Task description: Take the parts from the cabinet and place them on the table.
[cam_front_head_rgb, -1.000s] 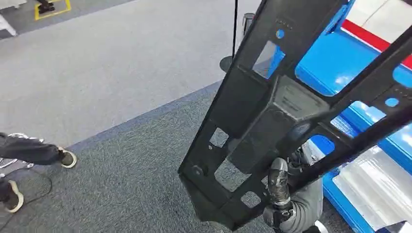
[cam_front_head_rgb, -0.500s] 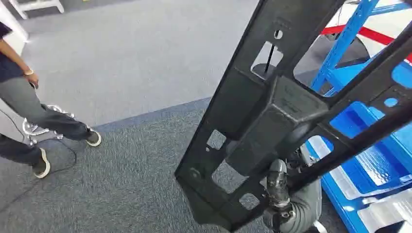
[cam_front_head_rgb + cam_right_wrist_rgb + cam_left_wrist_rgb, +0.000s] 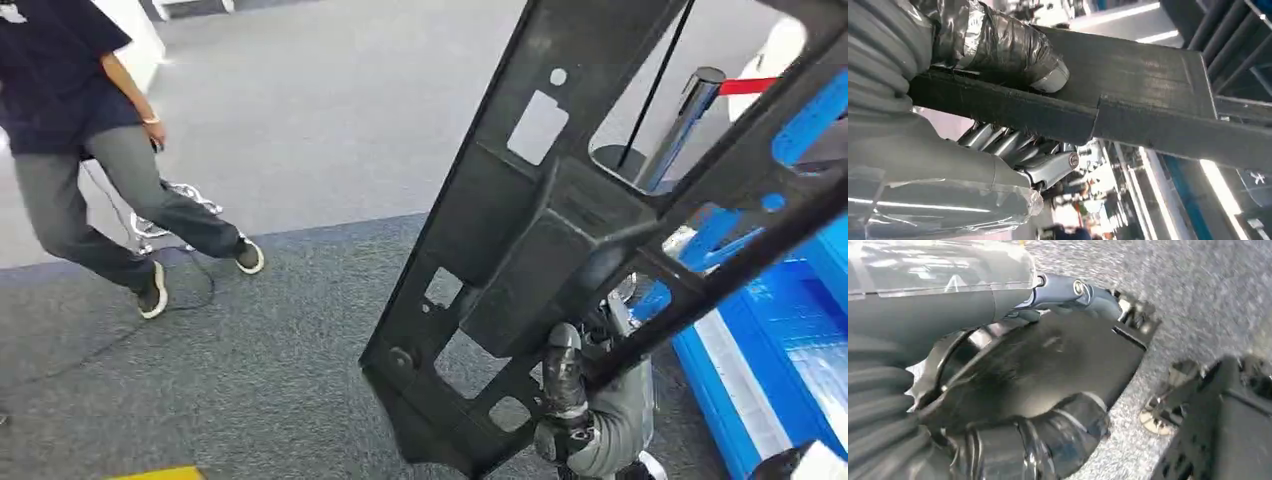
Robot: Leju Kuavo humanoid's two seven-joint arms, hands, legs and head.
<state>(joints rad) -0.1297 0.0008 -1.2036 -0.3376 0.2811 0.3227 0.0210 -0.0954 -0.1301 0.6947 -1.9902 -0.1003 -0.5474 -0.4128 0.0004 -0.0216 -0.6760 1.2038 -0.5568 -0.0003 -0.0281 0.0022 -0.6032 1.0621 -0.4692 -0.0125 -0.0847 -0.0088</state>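
Grey carpet floor spreads below me, with a person in grey trousers standing at the edge, head cut off. My right hand grips the long black perforated plastic panel, its top out of frame. My left hand is blurred; whether it holds anything I cannot tell.

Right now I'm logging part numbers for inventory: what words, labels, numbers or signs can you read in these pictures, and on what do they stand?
No text can be read.
Black part, held by the right hand: raised marks on its central panel, too blurred to read.
Blue rack: no lettering visible.
Person in dark shirt: no print visible.
Left hand: no markings readable.
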